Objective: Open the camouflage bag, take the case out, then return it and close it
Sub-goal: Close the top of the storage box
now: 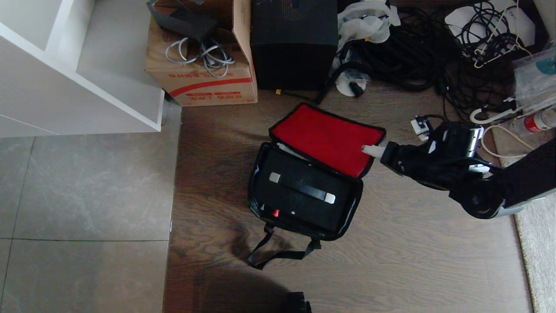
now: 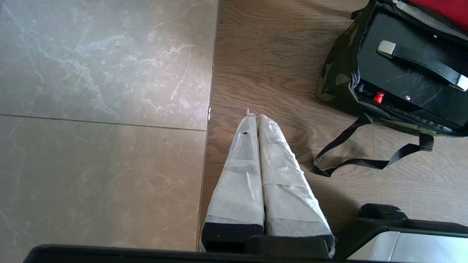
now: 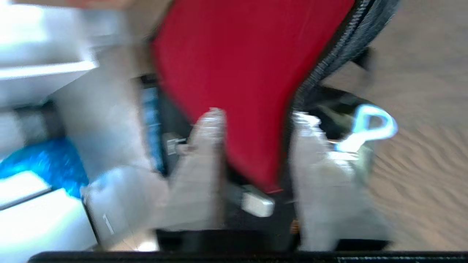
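The camouflage bag (image 2: 336,76) stands open on the wood floor, its red-lined lid (image 1: 325,139) flipped back and leaning away from me. Inside lies the black case (image 1: 299,204), its handle (image 1: 302,188) with silver ends facing up and a red spot on its near edge (image 2: 378,97). My right gripper (image 1: 372,151) is at the lid's right edge; in the right wrist view its fingers (image 3: 257,117) stand apart on either side of that edge, gripping nothing. My left gripper (image 2: 256,117) hangs parked and shut over the floor, well left of the bag.
The bag's black strap (image 1: 278,254) trails on the floor in front. Behind the bag stand a cardboard box (image 1: 204,65) and a black cube box (image 1: 294,43), with tangled cables (image 1: 412,56) to the right. A white shelf unit (image 1: 87,65) is far left, a rug (image 1: 538,243) at right.
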`<state>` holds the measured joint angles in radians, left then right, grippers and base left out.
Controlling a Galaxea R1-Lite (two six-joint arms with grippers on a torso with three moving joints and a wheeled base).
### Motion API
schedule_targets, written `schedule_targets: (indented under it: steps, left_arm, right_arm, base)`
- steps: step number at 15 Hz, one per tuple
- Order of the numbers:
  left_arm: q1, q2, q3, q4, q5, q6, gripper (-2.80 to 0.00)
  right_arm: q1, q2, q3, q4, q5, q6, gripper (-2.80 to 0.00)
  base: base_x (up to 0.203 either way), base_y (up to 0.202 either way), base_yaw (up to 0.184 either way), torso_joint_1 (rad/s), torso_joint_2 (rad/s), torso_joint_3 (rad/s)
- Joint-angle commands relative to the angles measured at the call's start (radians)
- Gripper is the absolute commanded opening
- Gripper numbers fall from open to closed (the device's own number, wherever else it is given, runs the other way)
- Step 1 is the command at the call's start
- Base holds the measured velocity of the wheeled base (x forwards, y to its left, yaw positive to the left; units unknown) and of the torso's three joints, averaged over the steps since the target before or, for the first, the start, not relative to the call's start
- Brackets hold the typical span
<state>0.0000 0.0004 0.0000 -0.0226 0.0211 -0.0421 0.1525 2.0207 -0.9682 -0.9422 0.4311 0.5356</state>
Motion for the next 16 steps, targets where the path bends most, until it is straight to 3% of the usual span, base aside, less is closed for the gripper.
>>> schedule_targets:
  steps: [1, 10, 16]
  left_arm:
    - [0.0, 0.0, 0.008, 0.0, 0.0, -0.001, -2.8]
    - [-0.001, 0.0, 0.009, 0.0, 0.0, -0.001, -2.8]
    - [0.0, 0.0, 0.008, 0.0, 0.0, -0.001, -2.8]
  right_arm:
    - [0.024, -0.067, 0.067, -0.085, 0.032, 0.002, 0.0]
    - [0.165, -0.207, 0.338, -0.098, 0.048, 0.068, 0.0]
    - [0.184, -0.422, 0.487, -0.041, 0.086, 0.062, 0.0]
  base:
    - [0.0, 0.0, 0.0, 0.0, 0.0, 0.0]
    - [0.0, 0.0, 0.0, 0.0, 0.0, 0.0]
    - [0.0, 0.0, 0.0, 0.0, 0.0, 0.0]
